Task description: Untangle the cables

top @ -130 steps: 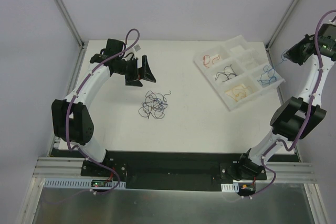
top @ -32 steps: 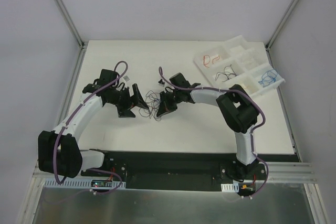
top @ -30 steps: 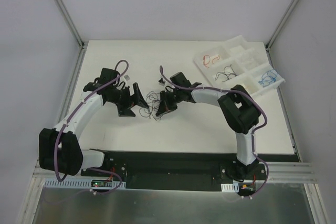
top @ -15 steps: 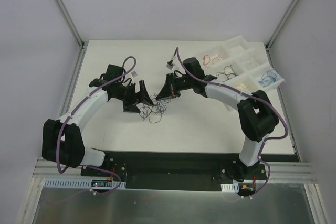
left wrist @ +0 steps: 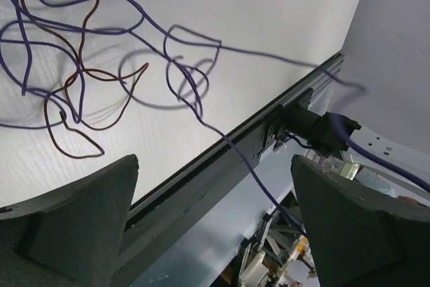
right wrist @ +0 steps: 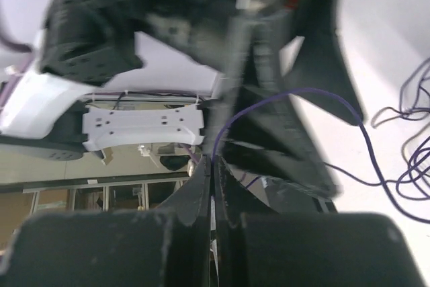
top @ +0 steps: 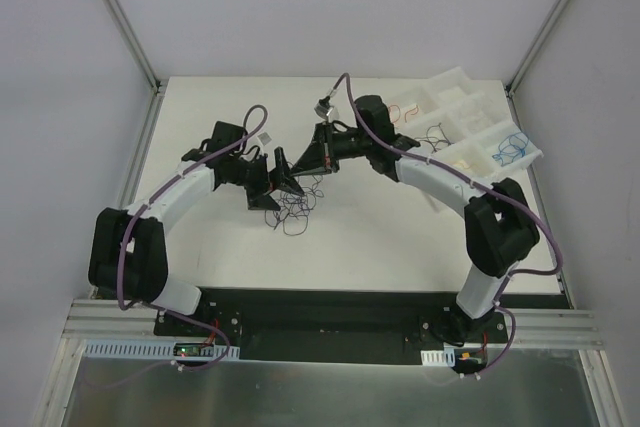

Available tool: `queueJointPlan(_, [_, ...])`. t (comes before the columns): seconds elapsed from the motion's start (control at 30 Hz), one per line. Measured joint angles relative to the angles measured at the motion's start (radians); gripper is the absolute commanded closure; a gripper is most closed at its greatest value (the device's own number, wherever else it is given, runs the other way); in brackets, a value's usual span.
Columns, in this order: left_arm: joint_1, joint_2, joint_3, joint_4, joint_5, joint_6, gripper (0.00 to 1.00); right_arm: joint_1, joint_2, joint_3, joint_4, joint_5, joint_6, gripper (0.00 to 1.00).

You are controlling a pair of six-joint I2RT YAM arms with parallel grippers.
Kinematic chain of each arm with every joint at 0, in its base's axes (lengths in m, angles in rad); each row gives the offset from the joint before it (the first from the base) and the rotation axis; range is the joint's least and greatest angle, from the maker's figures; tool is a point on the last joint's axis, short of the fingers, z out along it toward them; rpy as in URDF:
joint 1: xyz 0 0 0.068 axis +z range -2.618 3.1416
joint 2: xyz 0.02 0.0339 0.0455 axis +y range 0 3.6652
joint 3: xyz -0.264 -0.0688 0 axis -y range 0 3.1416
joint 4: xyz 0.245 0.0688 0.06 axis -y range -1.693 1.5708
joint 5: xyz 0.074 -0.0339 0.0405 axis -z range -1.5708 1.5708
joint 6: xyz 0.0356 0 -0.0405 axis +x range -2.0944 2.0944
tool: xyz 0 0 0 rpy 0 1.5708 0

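Note:
A tangle of thin purple and brown cables (top: 293, 204) lies mid-table; it fills the upper left of the left wrist view (left wrist: 74, 65). My right gripper (top: 303, 163) is shut on a purple cable (right wrist: 282, 99) and holds it lifted above the tangle's far side, its fingertips (right wrist: 213, 183) pinched together. My left gripper (top: 281, 175) is open just left of the right one, over the tangle. In its wrist view, the gripper (left wrist: 213, 166) has slack purple strands (left wrist: 228, 146) running past its fingers (left wrist: 74, 226) without touching them.
A white compartment tray (top: 497, 126) stands at the back right, holding red, black, yellow and blue cables in separate cells. The table's near edge and black base rail (left wrist: 201, 186) show in the left wrist view. Frame posts stand at the back corners.
My right gripper has come in from the right and lifted the purple cable. My left gripper has moved slightly toward the near edge, close beside it over the tangle.

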Motion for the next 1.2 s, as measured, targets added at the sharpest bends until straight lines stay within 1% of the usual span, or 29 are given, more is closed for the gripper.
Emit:
queueJointPlan(0.1, [-0.005,0.056,0.0,0.031,0.008,-0.011,0.05,0.0,-0.026,0.036,0.011,-0.008,0.048,1.0])
queueJointPlan(0.23, [-0.005,0.174,0.009,0.058,0.011,-0.017,0.06,0.0,-0.061,0.153,0.023,-0.01,0.11,1.0])
queueJointPlan(0.4, [-0.005,0.311,0.013,0.071,-0.016,-0.02,0.06,-0.004,-0.092,0.39,0.039,-0.01,0.195,1.0])
queueJointPlan(0.47, [-0.005,0.346,0.013,0.072,-0.034,-0.018,0.06,-0.011,-0.092,0.509,0.044,-0.01,0.233,1.0])
queueJointPlan(0.63, [0.008,0.357,0.016,0.072,-0.031,-0.013,0.07,-0.055,-0.089,0.774,0.063,-0.013,0.329,0.99])
queueJointPlan(0.8, [0.039,0.357,0.016,0.073,-0.032,-0.004,0.07,-0.122,-0.084,0.949,0.101,-0.013,0.423,0.99])
queueJointPlan(0.9, [0.05,0.357,0.016,0.073,-0.032,0.002,0.08,-0.164,-0.077,0.992,0.124,-0.01,0.463,1.0])
queueJointPlan(1.0, [0.05,0.357,0.016,0.072,-0.032,0.013,0.09,-0.21,-0.074,0.995,0.126,-0.01,0.486,1.0])
queueJointPlan(1.2, [0.05,0.339,0.033,0.04,-0.055,0.05,0.09,-0.315,-0.074,0.931,0.12,-0.01,0.484,1.0])
